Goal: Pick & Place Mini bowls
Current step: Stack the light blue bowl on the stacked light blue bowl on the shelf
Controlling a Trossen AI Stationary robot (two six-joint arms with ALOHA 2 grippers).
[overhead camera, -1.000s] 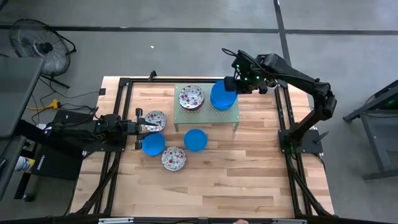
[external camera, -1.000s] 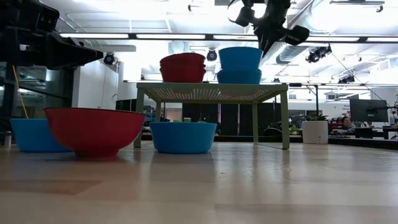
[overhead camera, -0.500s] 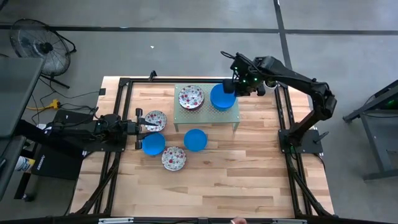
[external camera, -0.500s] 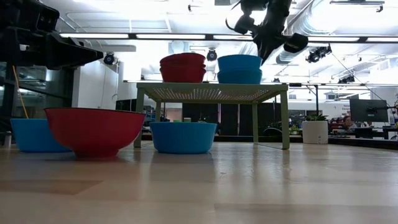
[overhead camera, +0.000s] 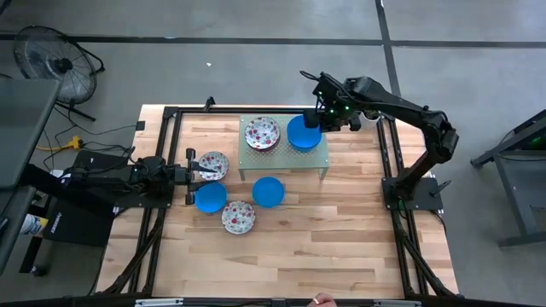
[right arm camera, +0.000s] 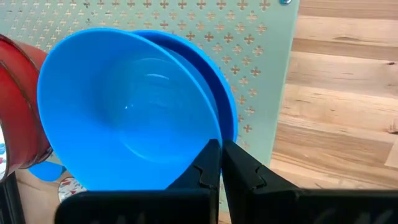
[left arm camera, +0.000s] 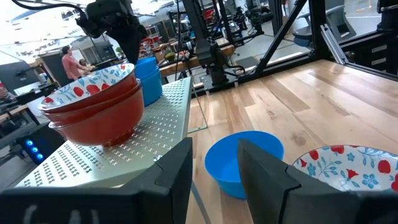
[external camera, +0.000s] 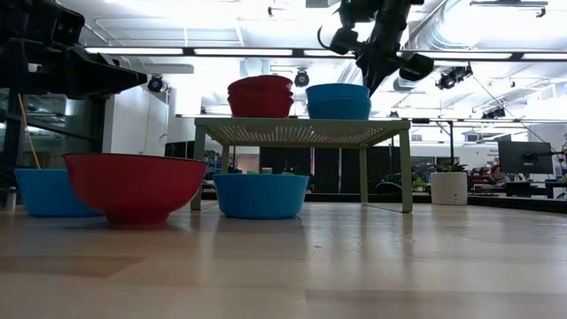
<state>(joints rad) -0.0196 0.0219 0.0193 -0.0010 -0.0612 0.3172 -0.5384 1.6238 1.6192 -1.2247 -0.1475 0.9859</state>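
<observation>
A pale green perforated stand (overhead camera: 281, 158) carries a stack of floral bowls (overhead camera: 262, 134) with red outsides (external camera: 260, 96) and two nested blue bowls (overhead camera: 304, 134) (external camera: 338, 99). My right gripper (right arm camera: 221, 146) (overhead camera: 318, 121) is above the stand's far right part, shut on the upper blue bowl (right arm camera: 130, 112). On the table in front of the stand rest two floral bowls (overhead camera: 212, 165) (overhead camera: 238, 217) and two blue bowls (overhead camera: 210, 198) (overhead camera: 268, 192). My left gripper (left arm camera: 214, 155) (overhead camera: 189, 166) waits open at the table's left, beside the floral bowl there. My right gripper pinches the upper blue bowl by its rim (right arm camera: 214, 132), one finger (right arm camera: 208, 165) inside the bowl and the other outside. The fingers come from above, slanting in from the table's right. The bowl sits tilted inside the lower blue bowl (right arm camera: 229, 115) on the stand.
The stand's legs (external camera: 406, 173) rest on the wooden table, with a blue bowl (external camera: 260, 195) seen beneath it. Black frame rails (overhead camera: 388, 162) run along the table's left and right sides. Bare wood (overhead camera: 341, 230) lies at the near right.
My right gripper has come down and a little toward the table's left, still shut on the blue bowl. The bowl, earlier held clear above the lower blue bowl, has sunk into it.
</observation>
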